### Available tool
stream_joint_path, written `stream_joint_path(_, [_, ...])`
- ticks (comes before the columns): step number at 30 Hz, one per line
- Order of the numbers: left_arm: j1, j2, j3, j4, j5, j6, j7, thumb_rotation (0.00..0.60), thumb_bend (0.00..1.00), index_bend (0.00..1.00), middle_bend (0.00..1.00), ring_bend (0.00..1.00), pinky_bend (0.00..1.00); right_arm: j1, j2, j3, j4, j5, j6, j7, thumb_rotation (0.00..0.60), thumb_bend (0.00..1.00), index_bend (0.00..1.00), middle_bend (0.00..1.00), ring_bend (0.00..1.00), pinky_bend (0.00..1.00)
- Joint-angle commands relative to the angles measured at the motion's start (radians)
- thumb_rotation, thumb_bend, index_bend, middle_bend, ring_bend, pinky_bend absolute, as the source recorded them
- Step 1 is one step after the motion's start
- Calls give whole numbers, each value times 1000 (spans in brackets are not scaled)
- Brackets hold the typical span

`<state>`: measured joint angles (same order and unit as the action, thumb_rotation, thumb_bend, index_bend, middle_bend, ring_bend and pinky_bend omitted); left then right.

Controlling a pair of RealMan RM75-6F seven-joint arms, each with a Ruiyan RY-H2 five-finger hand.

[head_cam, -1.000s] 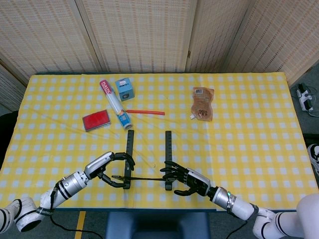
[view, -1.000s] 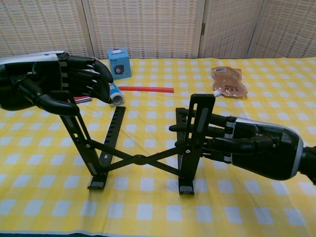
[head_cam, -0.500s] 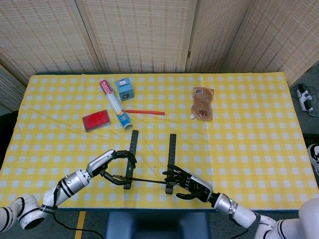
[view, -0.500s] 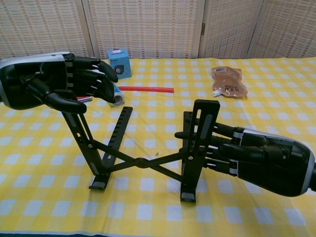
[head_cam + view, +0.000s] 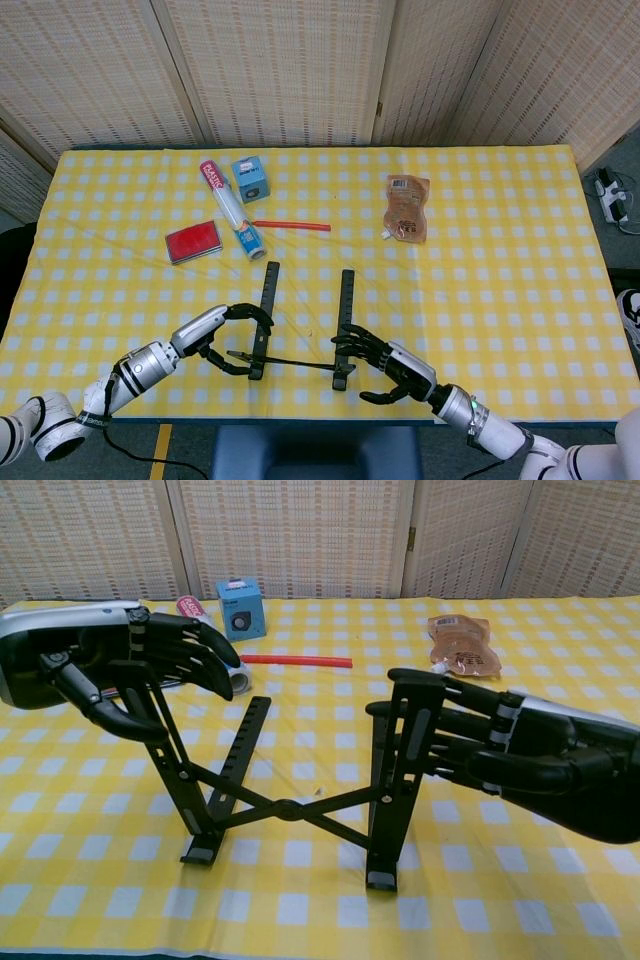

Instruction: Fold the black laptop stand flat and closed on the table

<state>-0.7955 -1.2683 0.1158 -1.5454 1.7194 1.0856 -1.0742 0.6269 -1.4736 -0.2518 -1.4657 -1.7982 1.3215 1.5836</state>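
The black metal laptop stand with its crossed scissor links (image 5: 290, 805) is standing near the front edge of the yellow-and-white checked table (image 5: 500, 250), still raised and spread, between the two robot hands. The left hand (image 5: 120, 675) is wrapping its dark fingers over the top of the stand's left upright, thumb hooked underneath, but it is open around that bar, not clamped. The right hand (image 5: 500, 745) is reaching its fingers behind the right upright, tips past its inner side; in the head view (image 5: 385, 362) the fingers look spread rather than closed around the bar, so I am reading it as open, not gripping.

Compared with a second ago, the right arm has been drawing back toward the table edge and its fingers are now sitting higher on the upright, close to the top. The uprights seem much the same distance apart, so the stand is still open. I'd judge the hands are settling into place before pushing the two sides together.

Farther back, a red flat case (image 5: 193, 242), a small blue box (image 5: 250, 180) and a brown pouch (image 5: 406, 207) are lying well apart from the work.
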Motion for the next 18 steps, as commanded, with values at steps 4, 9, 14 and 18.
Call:
stream_joint_path(4, [11,4,19,-19,-14,-53,169,600,115,296,377,250,141,2,114,27,-115,-34,64,-110,600,290,19,128,153,89])
stream_joint_path(9, [30,-30,5,-36,-71,-84,297,600,134,296,377,250,141,3,159,40,-159,-30,77,-134,600,289,19,128,153,89])
stream_joint_path(14, [54,-89,-17,-29,-137,-107,432,600,149,315,377,262,148,0,174,48,-169,-13,71,-137,600,290,19,128,153,89])
stream_joint_path(18, [78,-141,-36,-8,-190,-110,557,600,165,348,377,275,154,-4,170,47,-161,-10,62,-128,600,289,19,127,154,89])
